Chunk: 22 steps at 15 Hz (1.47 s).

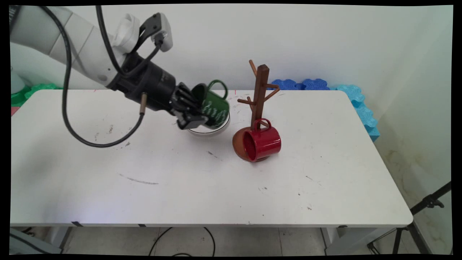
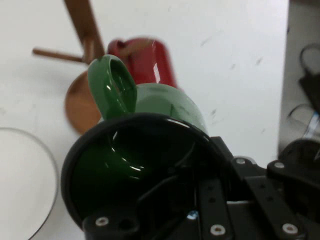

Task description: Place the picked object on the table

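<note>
The gripper [image 2: 200,210] is clamping the green mug's [image 2: 150,150] rim, holding it tipped on its side, handle up, above the white bowl [image 1: 220,127], with the rack [image 1: 259,97] and red mug [image 1: 261,142] lying just beyond its base.

The arm [image 1: 72,39] is white, built of rounded links, ending in a black wrist section and a black 2-finger gripper [image 1: 195,115]. Black cables [image 1: 66,108] loop from it. In the hand view, the gripper's black linkage [image 2: 250,200] carries small silver screws [image 2: 217,229].
</note>
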Each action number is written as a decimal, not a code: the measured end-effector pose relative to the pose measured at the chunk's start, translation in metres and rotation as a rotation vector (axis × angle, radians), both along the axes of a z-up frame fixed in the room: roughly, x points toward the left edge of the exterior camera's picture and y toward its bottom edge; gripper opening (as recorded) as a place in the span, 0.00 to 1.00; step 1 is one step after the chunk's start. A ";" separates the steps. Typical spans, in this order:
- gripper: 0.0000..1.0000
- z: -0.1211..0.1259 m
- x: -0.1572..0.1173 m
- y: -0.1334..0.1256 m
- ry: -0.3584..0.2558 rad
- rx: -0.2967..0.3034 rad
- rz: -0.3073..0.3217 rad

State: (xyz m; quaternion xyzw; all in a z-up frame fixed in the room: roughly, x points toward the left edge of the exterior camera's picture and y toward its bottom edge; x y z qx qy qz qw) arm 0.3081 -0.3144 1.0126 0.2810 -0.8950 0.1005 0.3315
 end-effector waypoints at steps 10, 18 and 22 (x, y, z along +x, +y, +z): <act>0.00 -0.019 0.007 -0.007 -0.242 0.057 -0.055; 0.00 -0.052 0.011 -0.031 -0.385 0.076 -0.104; 0.00 -0.071 0.009 -0.042 -0.429 0.099 -0.128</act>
